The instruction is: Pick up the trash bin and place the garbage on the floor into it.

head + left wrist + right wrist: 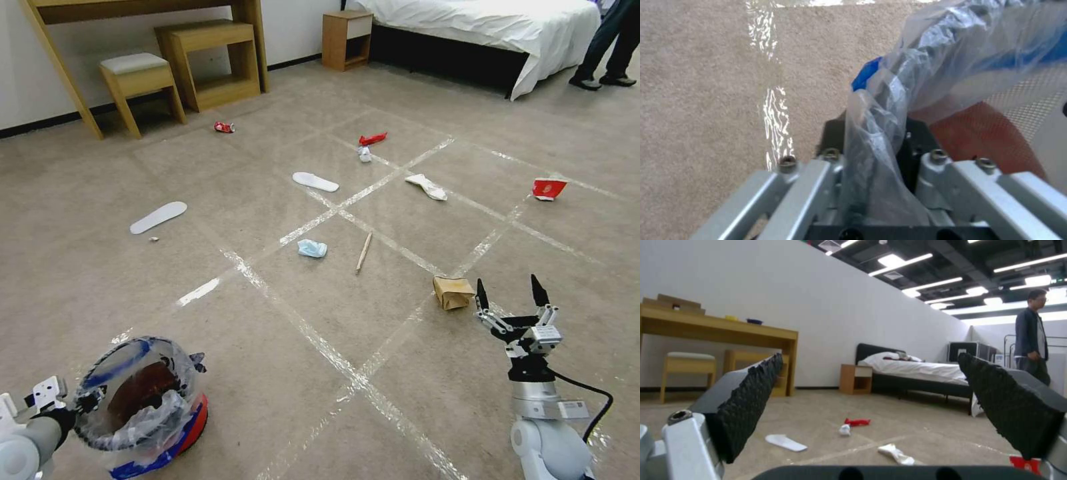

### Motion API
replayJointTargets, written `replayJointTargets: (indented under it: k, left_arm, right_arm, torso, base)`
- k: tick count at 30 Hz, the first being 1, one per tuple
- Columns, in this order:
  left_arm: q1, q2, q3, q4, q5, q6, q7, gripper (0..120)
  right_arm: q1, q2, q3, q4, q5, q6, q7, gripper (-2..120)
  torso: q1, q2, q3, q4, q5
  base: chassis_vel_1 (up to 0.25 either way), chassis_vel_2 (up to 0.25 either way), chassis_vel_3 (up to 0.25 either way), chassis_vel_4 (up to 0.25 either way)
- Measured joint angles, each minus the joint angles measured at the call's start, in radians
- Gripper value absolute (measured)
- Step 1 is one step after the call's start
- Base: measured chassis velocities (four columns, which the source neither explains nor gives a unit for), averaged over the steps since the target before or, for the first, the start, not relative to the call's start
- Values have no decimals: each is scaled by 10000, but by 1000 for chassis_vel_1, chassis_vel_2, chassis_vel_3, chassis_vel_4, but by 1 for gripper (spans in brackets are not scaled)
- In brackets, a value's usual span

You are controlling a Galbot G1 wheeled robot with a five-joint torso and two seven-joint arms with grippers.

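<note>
The red-and-blue trash bin [143,407], lined with crinkled clear plastic, tilts at my lower left. My left gripper [80,403] is shut on its bagged rim [876,100]. My right gripper [510,293] is held open well above the floor [300,373], just right of the brown paper bag [453,292]; its padded fingers [746,400] stand wide apart. The rest of the garbage lies ahead: blue mask [312,249], wooden stick [363,251], two white slippers [159,217] [315,181], crumpled white piece [427,187], red cup [549,189], red wrapper [372,139], tissue [364,154], red can [224,127].
A wooden desk [133,10] with a stool [137,73] stands at the far left. A nightstand [347,37] and a bed [487,30] line the back wall. A person's legs [610,47] are at the far right. Shiny tape strips cross the carpet.
</note>
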Motion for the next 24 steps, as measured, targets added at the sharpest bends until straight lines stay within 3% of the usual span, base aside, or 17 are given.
replayJointTargets:
  k: [2, 12, 24]
  left_arm:
    - [72, -77, 11, -49, -27, 3, 4, 0]
    - [255, -178, -3, -250, -165, 3, -14, 0]
    - [529, -425, -120, -1072, -562, 90, -666, 0]
  right_arm:
    - [-55, -14, 23, 81, 102, 3, 21, 100]
    - [-134, -82, 65, 276, 243, 1, 109, 100]
    - [-211, -62, 98, 344, 312, -3, 119, 100]
  torso:
    - [0, 0, -1, 1, 5]
    - [0, 0, -1, 0, 4]
    - [0, -2, 0, -8, -10]
  base:
    - [0, 0, 0, 0]
    - [0, 0, 0, 0]
    - [0, 0, 0, 0]
